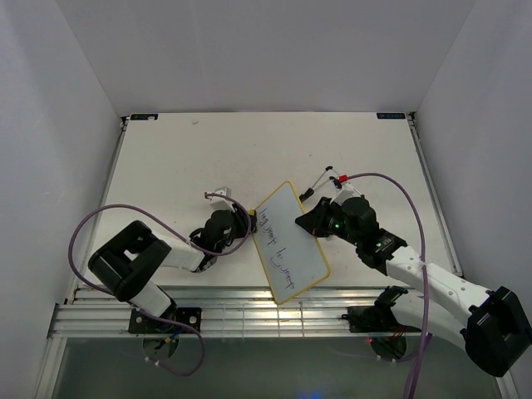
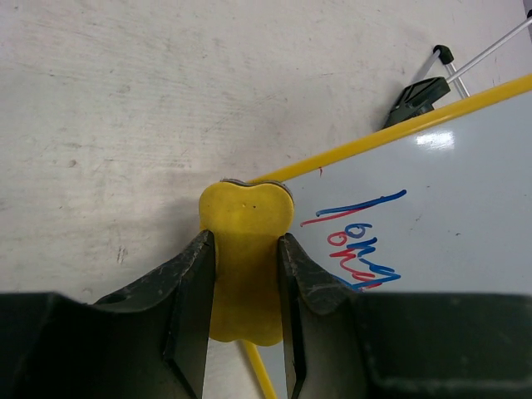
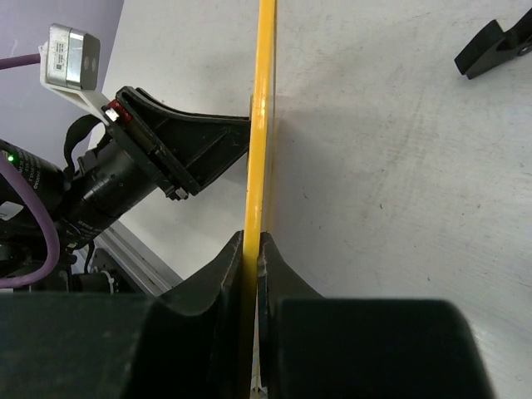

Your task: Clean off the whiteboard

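Observation:
The whiteboard (image 1: 291, 243) has a thin yellow frame and handwriting along its left side, and it lies tilted near the table's front. My right gripper (image 1: 309, 221) is shut on its right edge; in the right wrist view the fingers (image 3: 252, 249) pinch the yellow frame (image 3: 264, 100) seen edge-on. My left gripper (image 1: 242, 226) is shut on the small yellow peanut-shaped eraser (image 2: 245, 241), its fingers (image 2: 245, 278) clamping the eraser's waist. The eraser's tip touches the board's yellow frame at the upper left corner, beside the red and blue writing (image 2: 357, 237) on the board (image 2: 449, 216).
A black foot (image 2: 416, 98) on a thin metal rod (image 2: 490, 50) sticks out behind the board; a foot also shows in the right wrist view (image 3: 490, 46). Purple cables (image 1: 399, 187) loop over both arms. An aluminium rail (image 1: 249, 316) runs along the front edge. White walls enclose the table.

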You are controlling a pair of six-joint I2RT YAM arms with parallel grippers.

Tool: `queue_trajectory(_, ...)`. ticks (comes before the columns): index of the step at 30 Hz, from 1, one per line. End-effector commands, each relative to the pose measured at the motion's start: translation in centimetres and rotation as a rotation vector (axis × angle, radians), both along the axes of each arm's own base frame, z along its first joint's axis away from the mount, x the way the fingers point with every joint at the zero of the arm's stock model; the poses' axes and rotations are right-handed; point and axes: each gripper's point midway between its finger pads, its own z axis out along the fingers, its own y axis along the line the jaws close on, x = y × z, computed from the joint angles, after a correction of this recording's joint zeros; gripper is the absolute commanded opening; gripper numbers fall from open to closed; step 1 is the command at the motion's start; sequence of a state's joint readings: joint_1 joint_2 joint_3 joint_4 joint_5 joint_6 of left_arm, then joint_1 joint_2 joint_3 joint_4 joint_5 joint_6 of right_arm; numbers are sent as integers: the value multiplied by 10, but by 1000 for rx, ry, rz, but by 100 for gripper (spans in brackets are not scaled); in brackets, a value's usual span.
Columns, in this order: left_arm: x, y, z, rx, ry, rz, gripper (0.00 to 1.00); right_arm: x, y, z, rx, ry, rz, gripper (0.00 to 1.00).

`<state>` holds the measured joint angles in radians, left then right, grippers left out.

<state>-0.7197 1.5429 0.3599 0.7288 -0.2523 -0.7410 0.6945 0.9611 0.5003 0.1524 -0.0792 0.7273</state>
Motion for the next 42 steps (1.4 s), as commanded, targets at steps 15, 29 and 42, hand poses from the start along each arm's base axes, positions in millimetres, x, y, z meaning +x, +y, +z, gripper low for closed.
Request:
queue_trajectory(15,-12,-79,61,-258,-37,-219,11,-12,22,26,112,-67,134,8)
queue_trajectory(29,-11,-27,1,-126,162,-15,11,-11,24,59,159,-108,133,8)
queue_trajectory(42,-26,-16,-29,-100,200,-25,9,-15,29,60,202,-64,147,8)
